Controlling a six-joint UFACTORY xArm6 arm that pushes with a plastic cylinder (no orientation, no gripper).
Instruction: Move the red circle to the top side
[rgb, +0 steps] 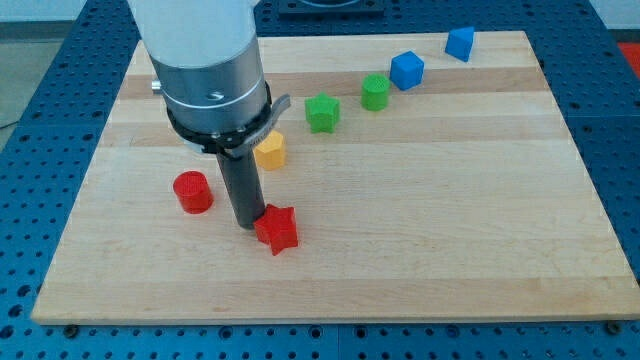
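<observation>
The red circle is a short red cylinder on the left part of the wooden board. My tip sits to its right, a short gap away and slightly lower in the view. A red star block lies right next to my tip on its right, seemingly touching it. The arm's grey and white body hangs over the board's top left.
A yellow block sits just above my rod, partly hidden by the arm. A green star-like block, a green cylinder and two blue blocks run in a line toward the top right.
</observation>
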